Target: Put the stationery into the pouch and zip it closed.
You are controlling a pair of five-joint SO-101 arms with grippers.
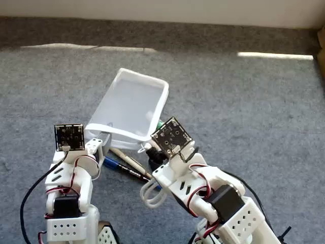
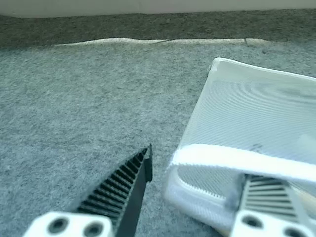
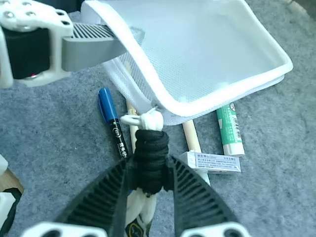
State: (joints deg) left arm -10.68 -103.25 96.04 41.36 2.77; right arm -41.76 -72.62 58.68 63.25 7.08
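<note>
The white mesh pouch (image 1: pixel 132 104) lies on the grey carpet with its mouth towards the arms. My left gripper (image 2: pixel 205 170) stands open at the pouch's (image 2: pixel 256 113) near-left corner, one finger (image 2: pixel 269 195) inside the mouth, the black one outside. My right gripper (image 3: pixel 149 165) is shut on the black cord pull (image 3: pixel 150 148), tied by a white knot to the pouch rim (image 3: pixel 163 101). A blue-capped marker (image 3: pixel 112 123), a pencil (image 3: pixel 191 136), a green stick (image 3: pixel 229 128) and a white eraser (image 3: pixel 212 162) lie on the carpet, partly under the pouch.
The carpet (image 1: pixel 244 112) stretches open to the right and behind the pouch. A white cable loop (image 1: pixel 151 195) hangs by the right arm. A pale wall edge (image 1: pixel 152 10) runs along the back.
</note>
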